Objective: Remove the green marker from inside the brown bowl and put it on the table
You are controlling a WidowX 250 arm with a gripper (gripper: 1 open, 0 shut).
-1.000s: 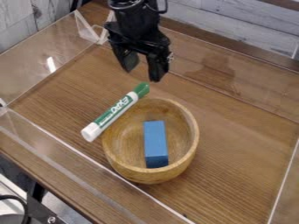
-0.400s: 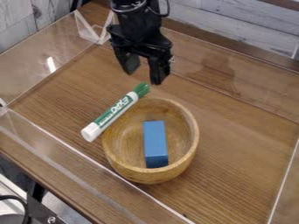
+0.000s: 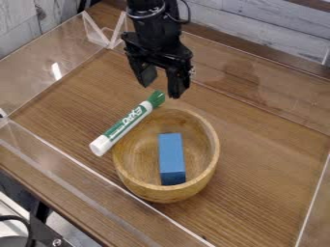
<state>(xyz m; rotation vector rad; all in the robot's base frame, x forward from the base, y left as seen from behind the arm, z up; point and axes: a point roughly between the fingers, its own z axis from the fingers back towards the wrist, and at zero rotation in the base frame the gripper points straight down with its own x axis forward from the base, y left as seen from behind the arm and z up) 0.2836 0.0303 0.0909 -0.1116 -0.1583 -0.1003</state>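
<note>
The green marker [image 3: 125,122] lies tilted across the left rim of the brown bowl [image 3: 199,177], green cap toward the back, white tail end reaching down to the table [image 3: 77,96] at the left. Most of its length is outside the bowl. My gripper [image 3: 161,85] hangs open just above and behind the marker's cap, holding nothing. A blue rectangular block [image 3: 172,157] rests inside the bowl.
Low clear acrylic walls [image 3: 52,154] border the tabletop on all sides. A pale plank wall runs behind. Bare wood lies left of the bowl and at the back right.
My gripper has shifted slightly right and down toward the marker's cap, still open. The marker, bowl and block have not moved.
</note>
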